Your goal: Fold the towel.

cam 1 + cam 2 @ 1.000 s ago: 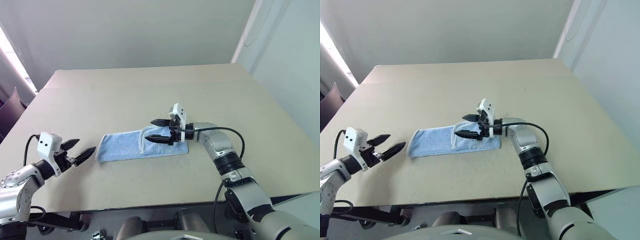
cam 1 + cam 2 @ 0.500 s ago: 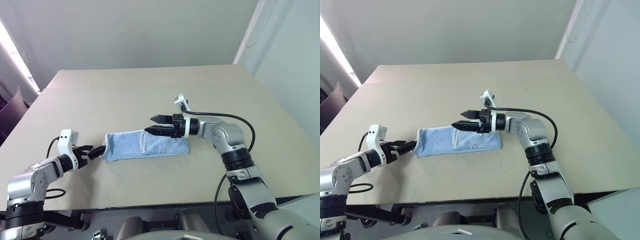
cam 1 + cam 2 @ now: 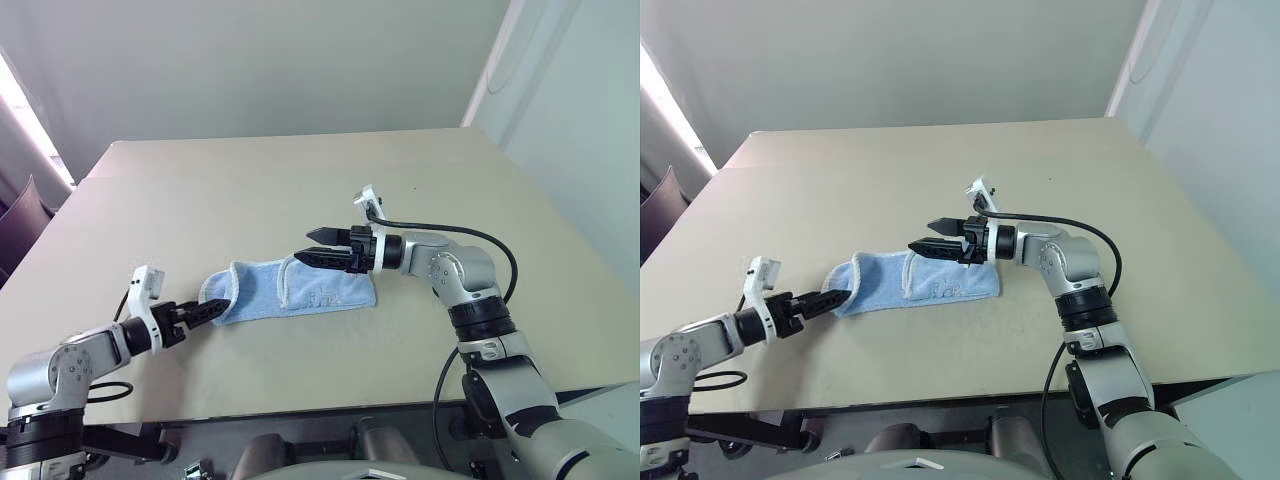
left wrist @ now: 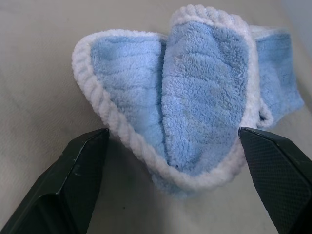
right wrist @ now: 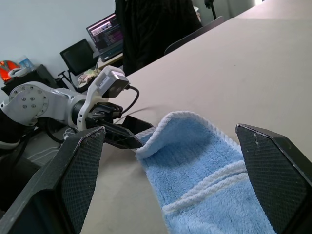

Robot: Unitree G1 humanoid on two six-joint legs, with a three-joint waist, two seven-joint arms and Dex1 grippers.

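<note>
The small light-blue terry towel with white stitched edging (image 3: 290, 290) sits folded mid-frame on my beige table (image 3: 300, 190), its left end curled up. My left gripper (image 3: 203, 312), fingers spread wide, is right at that lifted end, lower left. My right gripper (image 3: 322, 246) hovers wide open over the towel's right half, holding nothing.

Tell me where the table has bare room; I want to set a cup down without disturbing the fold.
The far half of the table, beyond the towel, is bare, as is the stretch right of the right gripper toward the wall-side edge. It is crowded around the towel: the left gripper is at its left end, jaws open, and the right gripper hovers above.
</note>
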